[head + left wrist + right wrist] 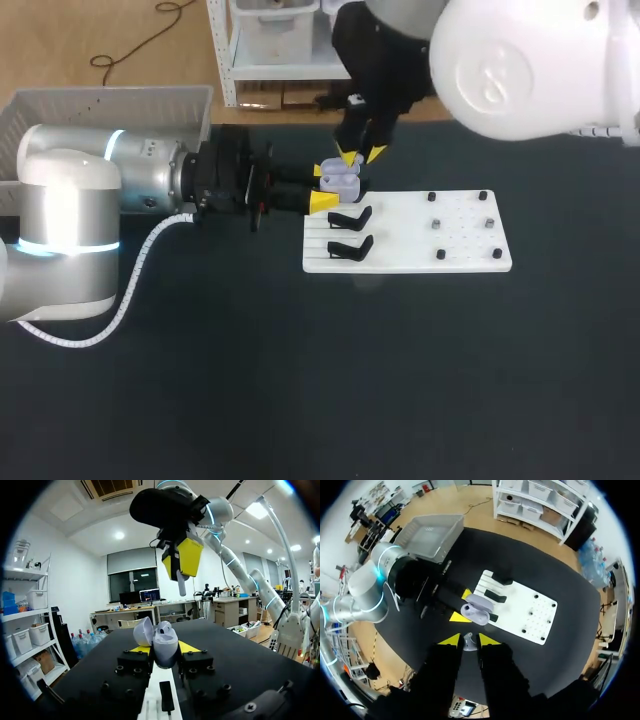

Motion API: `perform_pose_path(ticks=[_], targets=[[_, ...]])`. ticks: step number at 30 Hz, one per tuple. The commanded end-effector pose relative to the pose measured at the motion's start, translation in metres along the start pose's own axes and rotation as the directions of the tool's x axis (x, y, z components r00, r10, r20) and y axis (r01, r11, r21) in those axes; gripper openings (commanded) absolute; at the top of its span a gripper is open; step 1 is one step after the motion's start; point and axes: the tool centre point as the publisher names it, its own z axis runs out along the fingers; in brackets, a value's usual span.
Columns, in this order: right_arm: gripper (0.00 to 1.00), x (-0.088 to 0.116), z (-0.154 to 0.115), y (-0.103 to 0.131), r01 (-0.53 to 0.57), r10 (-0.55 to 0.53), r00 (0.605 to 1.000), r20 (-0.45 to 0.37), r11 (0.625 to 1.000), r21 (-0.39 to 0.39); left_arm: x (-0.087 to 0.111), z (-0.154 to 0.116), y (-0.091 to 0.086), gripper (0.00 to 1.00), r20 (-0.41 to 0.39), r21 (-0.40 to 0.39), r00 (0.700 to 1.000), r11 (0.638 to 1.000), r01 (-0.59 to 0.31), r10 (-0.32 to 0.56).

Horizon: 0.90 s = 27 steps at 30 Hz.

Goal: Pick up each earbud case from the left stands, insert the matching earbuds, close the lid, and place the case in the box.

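The white joint housing (520, 60) of my right arm bulks closest to the head camera, at about 1 o'clock in that view. Below it the right gripper (360, 156) points down at the table. Its fingers stand narrow, pinched on a small white earbud (469, 642), whose stem hangs roughly vertical between the yellow tips.

My left arm comes in from 9 o'clock, and the left gripper (322, 187) is clamped on the pale lilac earbud case (341, 180), one tip on each side. The case is off its stand, held over the 10 o'clock corner of the white stand board (470, 250). Its lid (143, 630) is swung open to one side and the cavity faces up.

The move turns on one relation. From the right tips the case lies at about 7 o'clock in the head view, underneath them, close but apart. I judge the earbud needs a short, straight descent with its stem kept in line with the socket, since a slight offset would catch the rim.

Two black stands (350, 247) sit on the board at 6 o'clock from the case. The grey box (110, 105) is at 10 o'clock on the table.
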Motion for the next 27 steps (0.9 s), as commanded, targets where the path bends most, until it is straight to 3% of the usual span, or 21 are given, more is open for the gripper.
perform_pose_path(ticks=[1, 11, 27], targets=[[0.0, -0.006, 0.005, 0.004, 0.018, -0.018, 1.0, -0.013, 1.0, 0.005, 0.0, 0.0, -0.001, 0.0, 0.0, -0.005, 1.0, 1.0, -0.002, 0.002], [0.0, -0.011, 0.019, 0.01, 0.03, -0.034, 0.998, 0.049, 0.997, 0.069, 0.0, 0.0, -0.001, 0.0, 0.0, -0.005, 1.0, 1.0, -0.002, 0.002], [0.0, -0.012, 0.03, 0.007, 0.014, -0.025, 0.993, 0.116, 0.996, 0.093, 0.0, 0.0, -0.001, 0.0, 0.0, -0.005, 1.0, 1.0, -0.002, 0.002]])
